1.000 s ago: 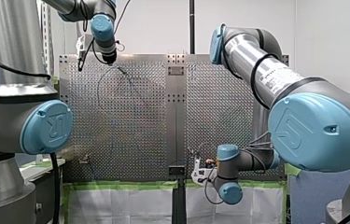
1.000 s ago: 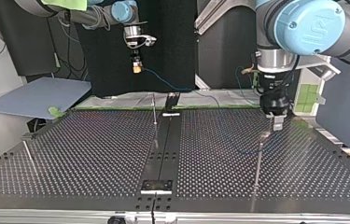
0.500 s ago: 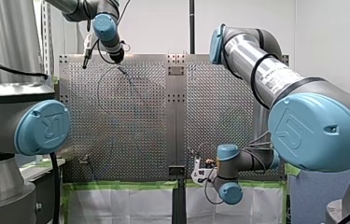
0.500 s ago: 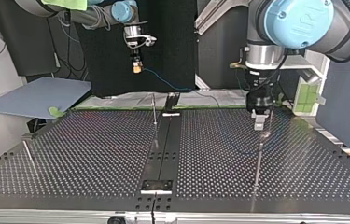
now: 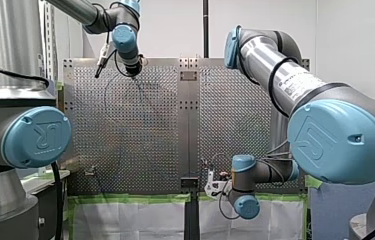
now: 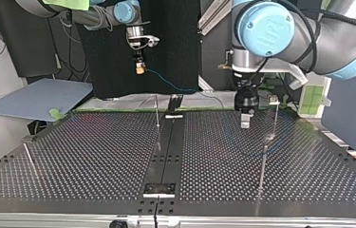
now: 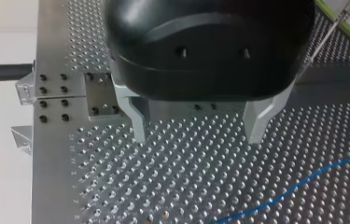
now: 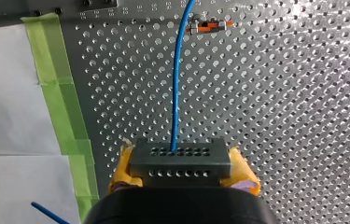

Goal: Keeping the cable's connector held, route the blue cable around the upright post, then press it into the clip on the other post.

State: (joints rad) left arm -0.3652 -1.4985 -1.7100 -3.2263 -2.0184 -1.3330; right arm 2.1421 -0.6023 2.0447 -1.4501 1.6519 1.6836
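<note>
Right now my right gripper (image 8: 182,173) is clamped on the grey connector (image 8: 180,158), with its yellow pads squeezing both ends. The blue cable (image 8: 176,84) leaves the connector's face and runs straight ahead, passing just beside a small orange-and-metal fitting (image 8: 208,25); I cannot tell whether that is the clip. In the top view this gripper hangs in the upper left-centre of the frame, beyond the table's (image 6: 95,156) far edge.

My left gripper (image 7: 198,128) has its jaws wide with nothing between them. The cable lies flat on the table ahead of its metal fingers (image 7: 137,123) and off to one side, touching neither. In the top view this gripper sits upper right-centre, low over the table. A slim post (image 6: 276,118) is just to its right, and a centre post (image 6: 156,111) stands further left.

The main risk, as I judge it, is at the connector. A pull on the cable while it is looped round a post could drag the block out from between the pads.

The thin cable hugs the perforated surface, so the open fingers may close over it and miss, or scrape the plate going down. Working so near the slim post, a sideways sweep could knock or bend it. Loose slack might also fall on the wrong side of the post.
</note>
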